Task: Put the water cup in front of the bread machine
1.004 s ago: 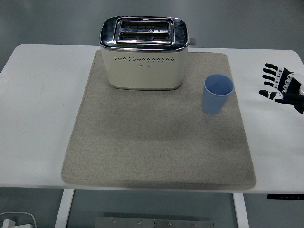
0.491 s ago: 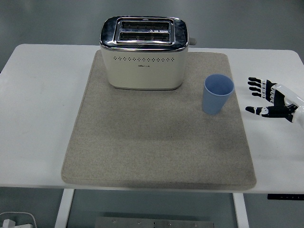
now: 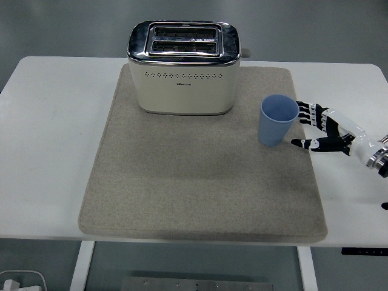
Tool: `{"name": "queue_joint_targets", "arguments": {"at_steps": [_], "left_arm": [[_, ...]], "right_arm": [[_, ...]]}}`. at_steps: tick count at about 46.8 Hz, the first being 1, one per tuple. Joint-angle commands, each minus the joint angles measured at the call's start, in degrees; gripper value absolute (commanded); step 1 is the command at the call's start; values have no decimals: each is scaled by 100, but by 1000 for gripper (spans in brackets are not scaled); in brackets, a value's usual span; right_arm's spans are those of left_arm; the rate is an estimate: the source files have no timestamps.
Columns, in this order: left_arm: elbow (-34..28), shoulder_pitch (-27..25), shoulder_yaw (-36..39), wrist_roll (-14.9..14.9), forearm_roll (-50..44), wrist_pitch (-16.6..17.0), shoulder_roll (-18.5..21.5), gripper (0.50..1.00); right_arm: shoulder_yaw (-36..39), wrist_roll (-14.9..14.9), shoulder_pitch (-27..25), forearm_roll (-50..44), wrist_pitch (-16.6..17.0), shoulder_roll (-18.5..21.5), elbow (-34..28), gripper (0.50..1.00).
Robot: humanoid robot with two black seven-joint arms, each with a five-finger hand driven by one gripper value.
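A blue water cup (image 3: pixel 278 120) stands upright and empty on the right part of the beige mat (image 3: pixel 200 182), to the right of and slightly nearer than the toaster. The cream and chrome bread machine (image 3: pixel 183 66) sits at the mat's far middle, its two slots facing up. My right hand (image 3: pixel 303 126) comes in from the right edge, fingers spread, its fingertips (image 3: pixel 301 110) just right of the cup, close to its wall without gripping it. The thumb (image 3: pixel 303 143) points at the cup's lower side. No left arm shows.
The white table (image 3: pixel 48 151) carries the mat. Bare mat lies in front of the toaster. At the bottom left, below the table, a white object (image 3: pixel 18 280) rests on the floor.
My right hand has travelled left from the table's right edge toward the cup, and more of the forearm shows. Cup and toaster have not moved.
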Motion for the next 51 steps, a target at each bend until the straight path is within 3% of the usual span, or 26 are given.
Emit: {"name": "queue_joint_targets", "arguments": {"at_steps": [1,38,41,44,51], "left_arm": [[5,-3,0,0,0,0,0,1000],[5,6,0,0,0,0,0,1000],[5,-3,0,0,0,0,0,999],[-4,-3,0,0,0,0,0,999],[5,-3,0,0,0,0,0,999]], "right_arm": [[2,-106,43,-8,-42,164,-21,934],[-6,-344,368,80,-69,859,-407,917],[-6,-344,403,71,-69,859,-416,873],[-6,-344,429,36,-69,859,-416,781],[-24,-344,508,-25,-69,859,-416,500]]}}
